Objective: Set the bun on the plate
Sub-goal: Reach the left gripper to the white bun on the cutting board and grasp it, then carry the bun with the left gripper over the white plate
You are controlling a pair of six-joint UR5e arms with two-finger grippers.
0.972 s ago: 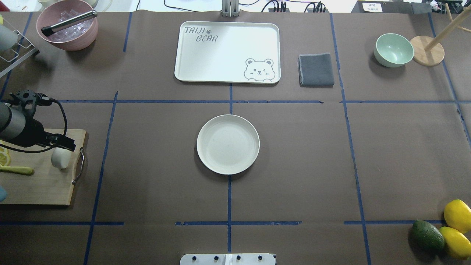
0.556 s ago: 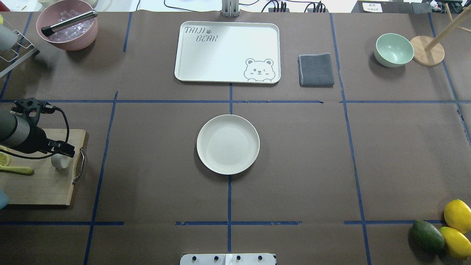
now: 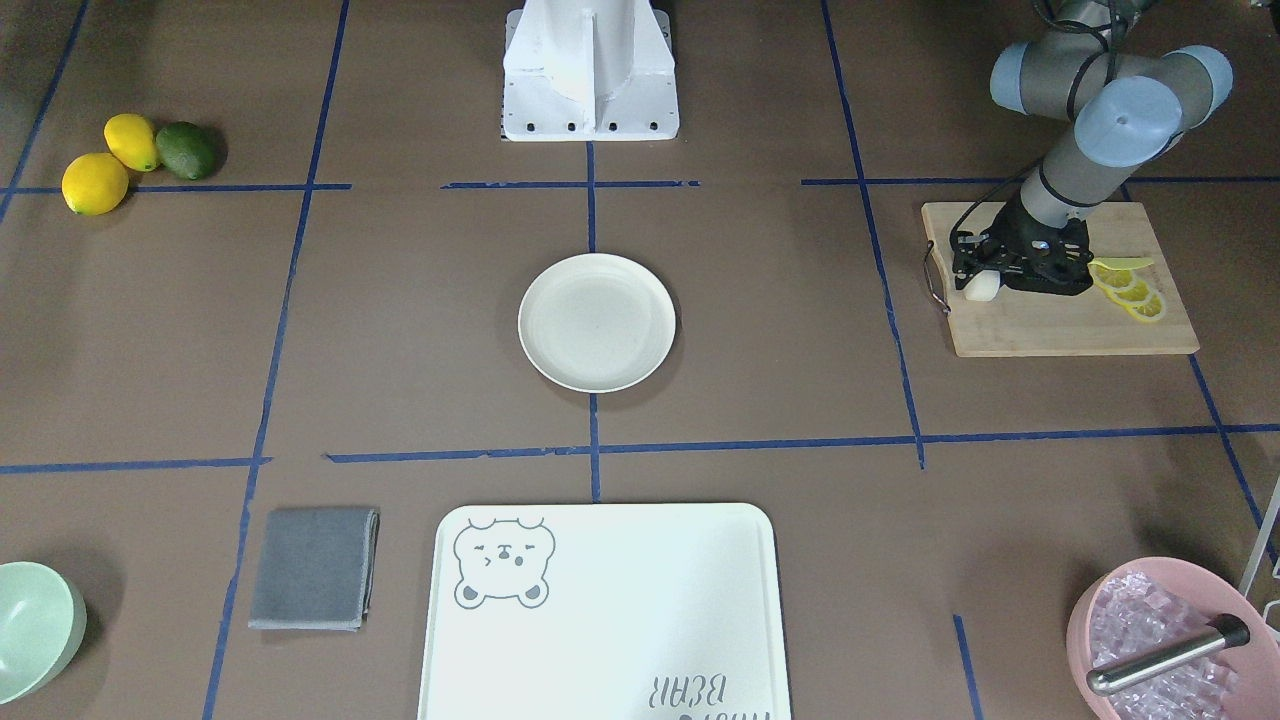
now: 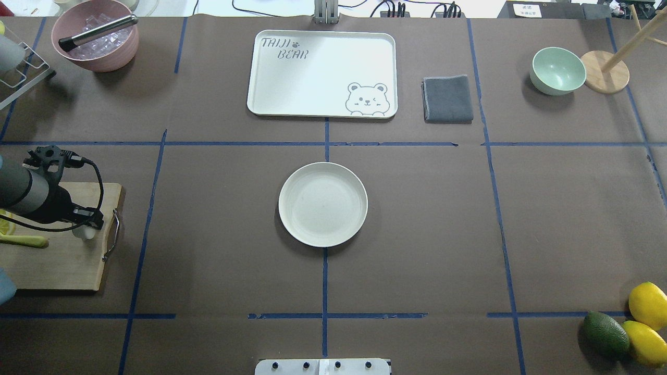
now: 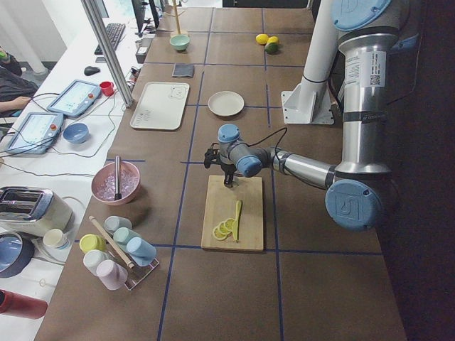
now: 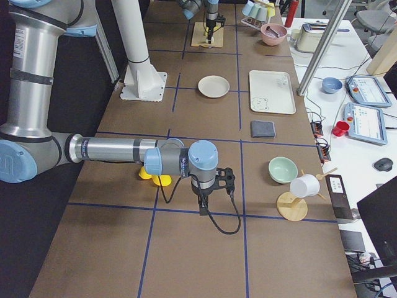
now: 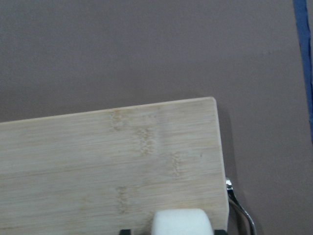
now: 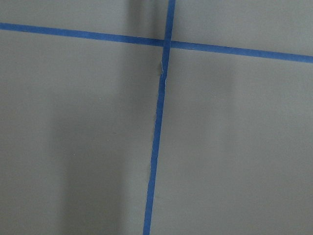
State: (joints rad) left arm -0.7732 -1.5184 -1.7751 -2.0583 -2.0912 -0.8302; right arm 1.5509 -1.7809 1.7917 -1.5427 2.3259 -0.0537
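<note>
White bun (image 3: 981, 288) on the wooden cutting board (image 3: 1060, 330) at middle right of the front view, left gripper (image 3: 984, 276) spread astride it, unclamped, cream plate (image 3: 597, 321) mid-frame, right gripper (image 6: 203, 210) grip state cannot be told.

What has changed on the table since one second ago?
The left gripper has come down over the bun on the board, with its fingers now on either side of it. No closed grasp can be seen yet. The bun has not moved. The plate and all else stayed as they were.
</note>
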